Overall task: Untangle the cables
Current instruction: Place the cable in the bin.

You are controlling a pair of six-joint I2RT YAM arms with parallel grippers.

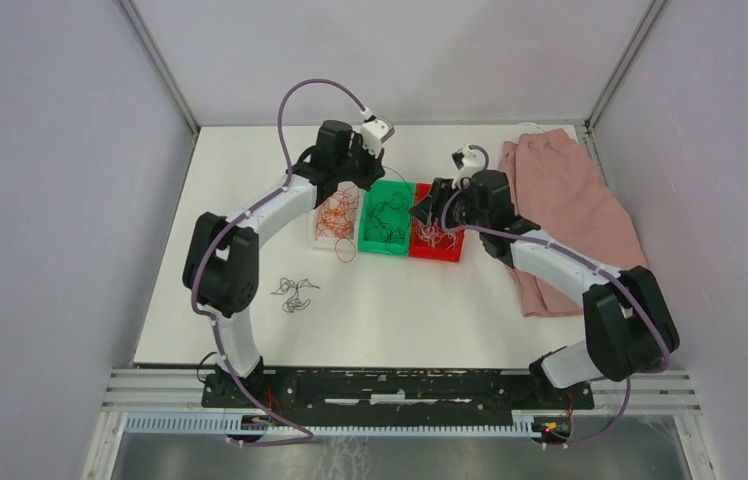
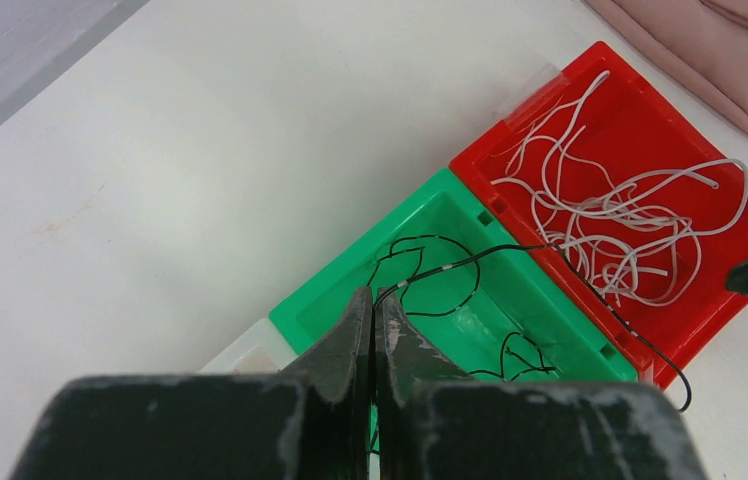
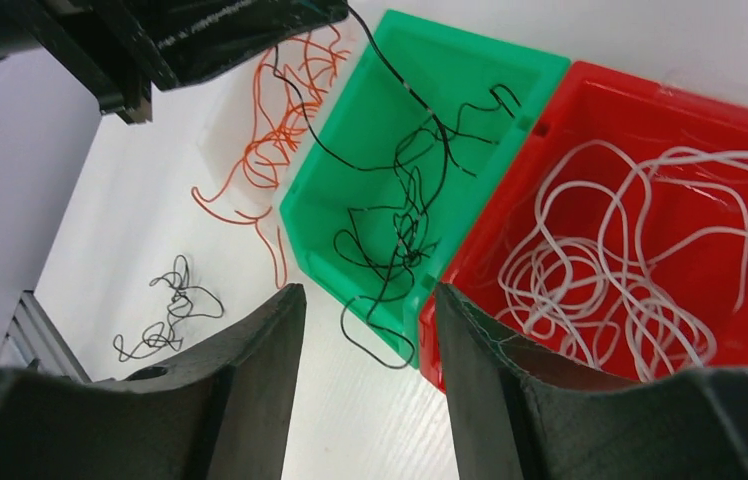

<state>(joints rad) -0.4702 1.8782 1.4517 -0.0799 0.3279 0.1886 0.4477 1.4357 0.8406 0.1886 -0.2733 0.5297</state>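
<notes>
The cables lie sorted by colour. Orange ones (image 1: 335, 215) fill a clear tray, black ones (image 3: 405, 210) sit in a green bin (image 2: 350, 262), and white ones (image 2: 620, 215) sit in a red bin (image 3: 650, 100). My left gripper (image 2: 374, 296) hangs over the green bin, shut on one black cable (image 2: 447, 267) that trails across to the red bin's edge. In the top view the left gripper (image 1: 354, 178) is behind the bins. My right gripper (image 3: 368, 292) is open and holds nothing, over the red bin. A black tangle (image 1: 295, 292) lies loose on the table.
A pink cloth (image 1: 570, 210) covers the right side of the white table. The three containers stand in a row at mid-table, with the clear tray (image 1: 322, 238) on the left. A black loop (image 3: 370, 340) hangs over the green bin's near wall.
</notes>
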